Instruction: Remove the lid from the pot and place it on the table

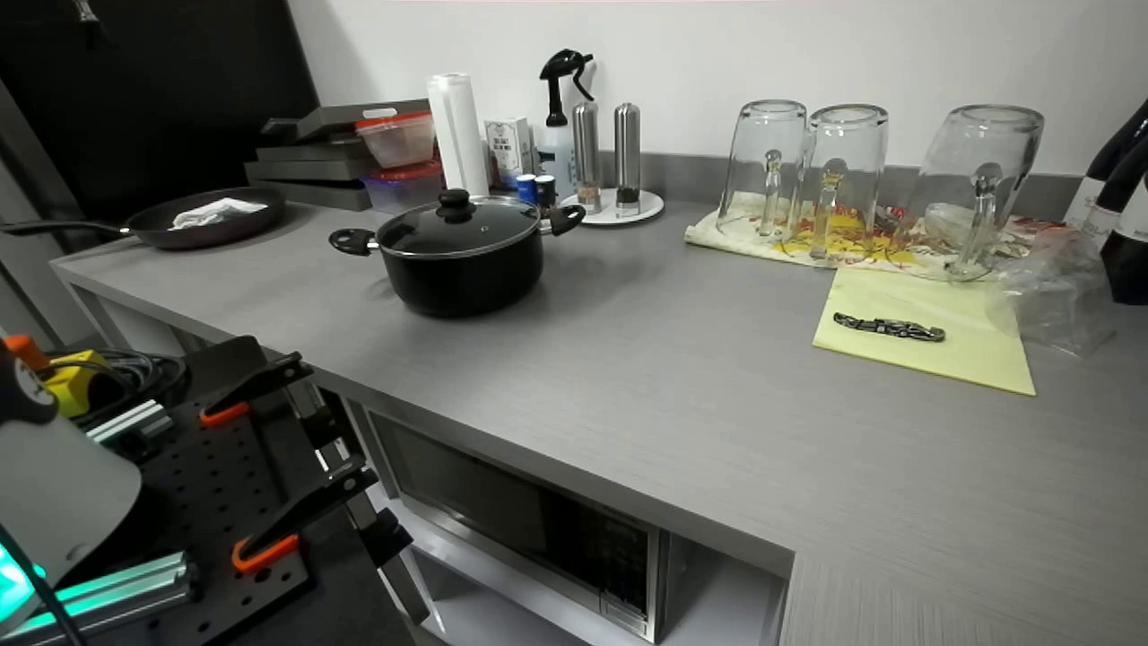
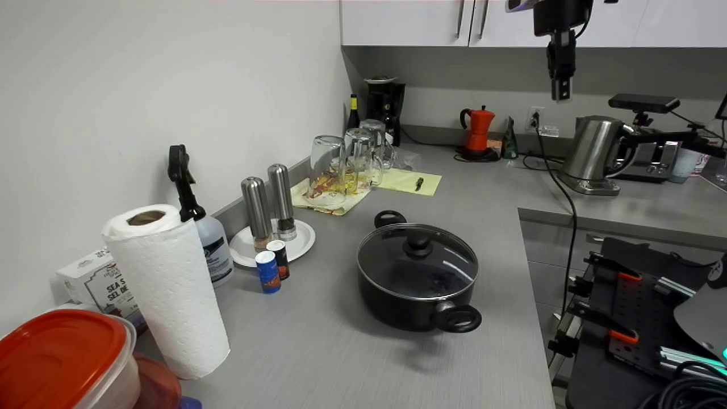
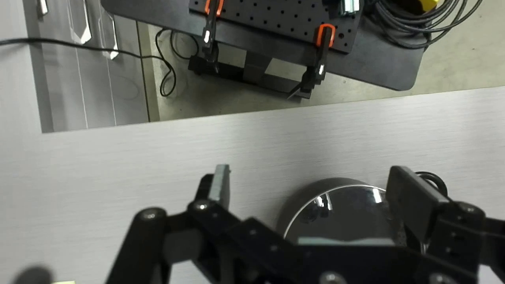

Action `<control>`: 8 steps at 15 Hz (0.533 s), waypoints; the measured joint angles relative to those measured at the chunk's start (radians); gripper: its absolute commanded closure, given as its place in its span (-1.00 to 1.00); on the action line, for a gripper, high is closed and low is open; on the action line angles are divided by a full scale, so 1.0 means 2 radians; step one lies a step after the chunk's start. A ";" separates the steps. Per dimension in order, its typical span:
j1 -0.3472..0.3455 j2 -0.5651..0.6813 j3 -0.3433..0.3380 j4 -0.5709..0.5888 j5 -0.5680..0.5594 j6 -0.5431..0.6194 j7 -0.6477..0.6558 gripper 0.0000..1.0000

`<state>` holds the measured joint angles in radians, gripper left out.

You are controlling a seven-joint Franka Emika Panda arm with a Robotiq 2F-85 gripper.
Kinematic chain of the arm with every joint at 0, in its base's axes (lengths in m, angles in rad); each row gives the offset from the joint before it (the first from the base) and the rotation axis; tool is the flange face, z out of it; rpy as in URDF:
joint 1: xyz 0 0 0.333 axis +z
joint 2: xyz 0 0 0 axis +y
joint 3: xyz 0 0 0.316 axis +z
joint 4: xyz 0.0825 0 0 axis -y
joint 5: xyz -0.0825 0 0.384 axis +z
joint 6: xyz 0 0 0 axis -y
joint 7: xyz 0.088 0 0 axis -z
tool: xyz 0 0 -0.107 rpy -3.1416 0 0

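Gripper [image 3: 311,173]: jaws parted
Lid [image 2: 417,270]: one, on pot [image 2: 397,317]
Mugs [image 2: 359,154]: three, pot's 11 o'clock in an exterior view
Mills [image 2: 280,192]: two, 10 o'clock

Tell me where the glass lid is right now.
In an exterior view, the lid sits on the black pot, slightly right of the picture's centre, with the small blue canister to its left.

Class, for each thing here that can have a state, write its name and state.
Pot: upright, covered
Lid: on the pot
Hand: open, empty
Glass mugs: upside down
Frying pan: uncovered
Microwave: shut
Upper cabinets: shut
Upper plastic tub: covered
Spray bottle: upright
Kettle: upright
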<state>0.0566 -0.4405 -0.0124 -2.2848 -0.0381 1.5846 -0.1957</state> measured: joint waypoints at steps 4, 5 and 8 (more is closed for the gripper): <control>0.025 0.036 0.012 -0.035 0.002 0.089 -0.027 -1.00; 0.031 0.047 0.016 -0.039 0.002 0.111 -0.033 -1.00; 0.046 0.086 0.030 -0.045 0.002 0.181 -0.044 -1.00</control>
<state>0.1485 -0.2686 0.0480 -2.3756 -0.0337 1.9463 -0.2830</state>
